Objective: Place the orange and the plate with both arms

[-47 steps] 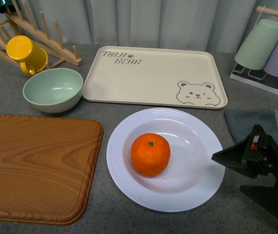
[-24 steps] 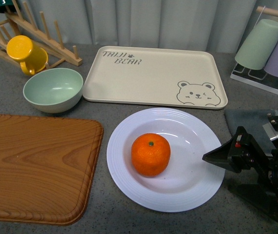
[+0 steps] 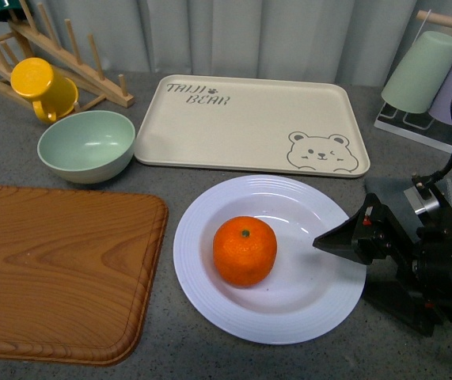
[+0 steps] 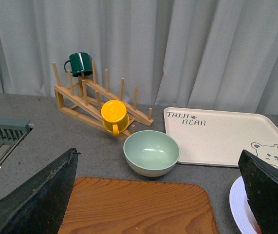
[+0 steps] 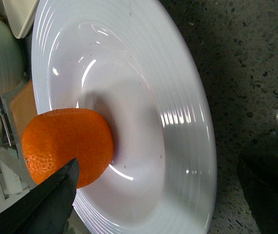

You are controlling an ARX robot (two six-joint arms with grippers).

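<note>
Orange (image 3: pixel 244 251): dimpled, green stem spot
Plate (image 3: pixel 210 297): holding it, before my right claw (image 5: pixel 156 168)
Grip: right claw and left claw (image 4: pixel 157 158) wide apart, empty

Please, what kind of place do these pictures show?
Probably a kitchen-style counter staged for testing rather than a real kitchen. A wooden drying rack holding a yellow cup, a wooden cutting board and a white plate with an orange sit on a grey worktop, with a plain curtain behind.

grey table (image 3: pixel 166 348) | plate (image 3: pixel 190 269) | bear tray (image 3: pixel 241 127) | green bowl (image 3: pixel 85 145) | wooden board (image 3: pixel 51 269)
</note>
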